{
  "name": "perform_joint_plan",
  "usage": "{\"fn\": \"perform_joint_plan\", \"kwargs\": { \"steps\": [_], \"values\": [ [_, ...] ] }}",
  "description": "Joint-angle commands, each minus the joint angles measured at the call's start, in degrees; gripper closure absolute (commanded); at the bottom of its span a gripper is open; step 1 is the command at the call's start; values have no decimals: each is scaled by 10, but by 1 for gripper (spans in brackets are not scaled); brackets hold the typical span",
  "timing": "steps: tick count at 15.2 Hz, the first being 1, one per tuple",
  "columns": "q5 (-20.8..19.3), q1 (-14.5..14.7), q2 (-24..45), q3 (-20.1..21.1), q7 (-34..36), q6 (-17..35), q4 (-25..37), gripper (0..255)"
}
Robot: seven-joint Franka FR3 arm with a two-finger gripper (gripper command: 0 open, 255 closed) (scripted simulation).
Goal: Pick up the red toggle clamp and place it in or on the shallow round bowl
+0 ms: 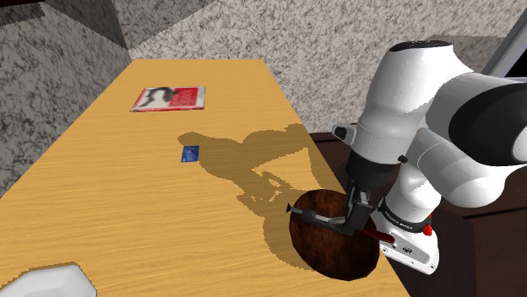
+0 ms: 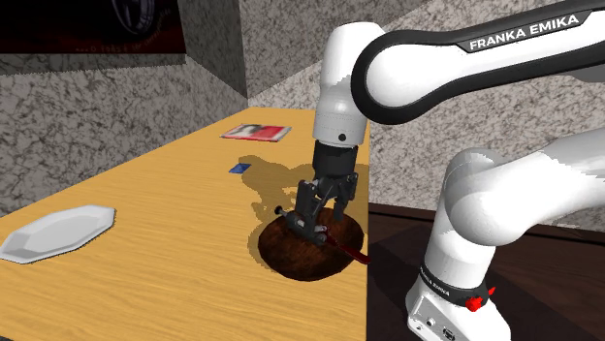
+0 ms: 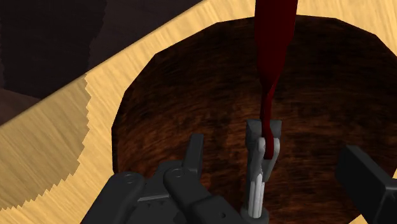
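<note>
The gripper [image 2: 320, 215] hangs low over the bowl [image 3: 191, 89] with its jaws wide apart and nothing clasped. In the wrist view one finger [image 3: 369, 181] stands clear of the clamp [image 3: 270, 95] with a strip of bowl between them. The other finger is hard to separate from the clamp's dark body, which bunches up on that side. The clamp sits between the jaws and over the bowl's dark brown hollow, but I cannot tell whether its base rests on the bottom. Its long axis runs straight out from the hand. The grey metal link is nearest the gripper, and the red handle points away, crosses the bowl's far rim and is cut off by the picture's edge. In the shoulder view this axis lies nearly level, dropping a little to the right. The dark end with a small knob points to the view's left, and the red handle pokes out past the rim toward the stand [image 1: 414, 245]. The hand hides the clamp's middle there. The bowl sits at the corner of the table [image 1: 127, 194] nearest the stand, with the arm's shadow falling across the wood beyond it. Farther along lies a small blue card [image 1: 190, 153], and past that a red and white booklet [image 1: 168, 99]. A white plate [image 2: 56, 232] lies well apart at the other side. Speckled grey walls [image 1: 67, 51] close in behind.
</note>
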Motion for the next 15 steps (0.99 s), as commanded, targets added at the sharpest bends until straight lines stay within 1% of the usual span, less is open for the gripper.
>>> {"fn": "perform_joint_plan", "kwargs": {
  "steps": [1, 3, 7, 15],
  "values": [
    [0, 0, 0, 0, 0, 0, 0, 0],
    [0, 0, 0, 0, 0, 0, 0, 0],
    [-40, -19, -19, -38, 4, -80, 60, 0],
    [-40, -19, -19, -38, 4, -80, 60, 0]
  ]
}}
